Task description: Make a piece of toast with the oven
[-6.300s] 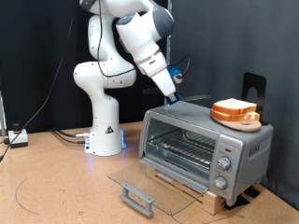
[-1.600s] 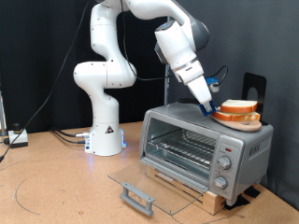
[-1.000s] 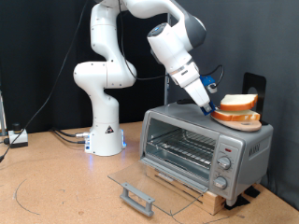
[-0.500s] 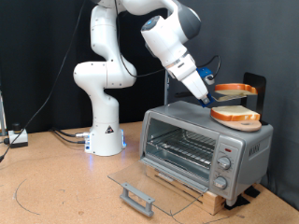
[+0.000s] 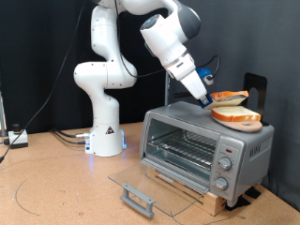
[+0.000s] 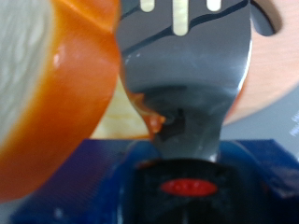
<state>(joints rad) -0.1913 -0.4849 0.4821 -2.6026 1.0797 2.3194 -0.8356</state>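
In the exterior view my gripper [image 5: 210,97] is shut on the handle of a slotted spatula. It holds a slice of toast level in the air just above a second slice [image 5: 238,113] on the round light brown plate [image 5: 225,121]. The plate rests on top of the silver oven [image 5: 246,148], whose glass door [image 5: 155,184] lies dropped open with the wire rack [image 5: 183,147] showing inside. In the wrist view the held slice's golden crust [image 6: 65,93] fills one side, pressed against the dark slotted spatula [image 6: 187,65]. The plate [image 6: 271,75] lies beyond it.
The oven stands on a wooden board [image 5: 202,199] on a brown tabletop [image 5: 56,187]. The open door's grey bar handle [image 5: 137,199] juts toward the exterior view's bottom. The arm's white base [image 5: 105,139] stands at the oven's left, with cables [image 5: 66,137] trailing beside it.
Earlier both slices were stacked on the plate with the gripper at their edge. The upper slice now hangs lifted off the lower one, slightly lower than half a second ago.
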